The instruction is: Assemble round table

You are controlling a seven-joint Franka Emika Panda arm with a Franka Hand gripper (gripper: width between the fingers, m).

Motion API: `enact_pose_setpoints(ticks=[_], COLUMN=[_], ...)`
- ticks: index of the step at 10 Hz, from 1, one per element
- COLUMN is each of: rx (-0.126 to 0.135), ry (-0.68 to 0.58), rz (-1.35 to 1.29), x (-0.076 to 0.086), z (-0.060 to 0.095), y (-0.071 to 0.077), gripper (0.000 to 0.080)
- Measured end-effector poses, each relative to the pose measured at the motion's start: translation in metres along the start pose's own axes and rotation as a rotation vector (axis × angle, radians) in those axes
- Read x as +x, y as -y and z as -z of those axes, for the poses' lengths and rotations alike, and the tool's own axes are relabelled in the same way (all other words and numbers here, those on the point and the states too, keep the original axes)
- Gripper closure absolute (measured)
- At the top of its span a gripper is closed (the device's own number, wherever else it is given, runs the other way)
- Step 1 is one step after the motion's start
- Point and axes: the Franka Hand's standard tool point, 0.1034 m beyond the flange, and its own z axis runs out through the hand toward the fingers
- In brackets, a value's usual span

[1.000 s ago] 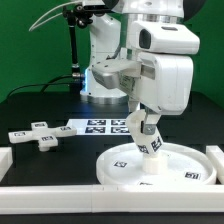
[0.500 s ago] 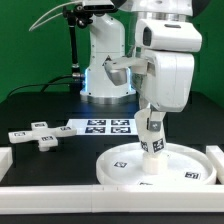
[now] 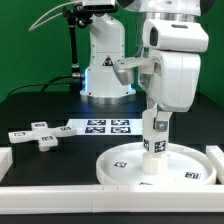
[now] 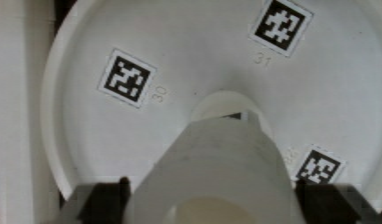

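Gripper [image 3: 156, 124] clamped on leg [image 3: 152, 147], upright over disc [image 3: 118, 168] centre, seating unclear; base [image 3: 36, 133] loose on tabletop [image 3: 40, 105], well apart; leg joint and base left.

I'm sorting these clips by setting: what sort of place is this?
Most likely a robotics lab test bench: a robot arm working over a black table, a marker board lying on it, and white kit parts like the round disc carrying square tags.
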Motion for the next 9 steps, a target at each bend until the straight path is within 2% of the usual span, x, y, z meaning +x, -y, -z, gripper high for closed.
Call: enact_pose_setpoints(ticks=[4,5,6,9], rx=[0.004,0.008,0.028,0.052], ry=[0.0,-0.014,-0.02,-0.025], rz=[-0.152,-0.328,-0.473,-0.782], x=[-0.001,-0.001,0.002,0.011], z=[0.0,-0.001,-0.007,-0.014], y=[0.001,0.005,0.013,0.02], gripper=[0.0355,0.0355,0.0358,0.0375])
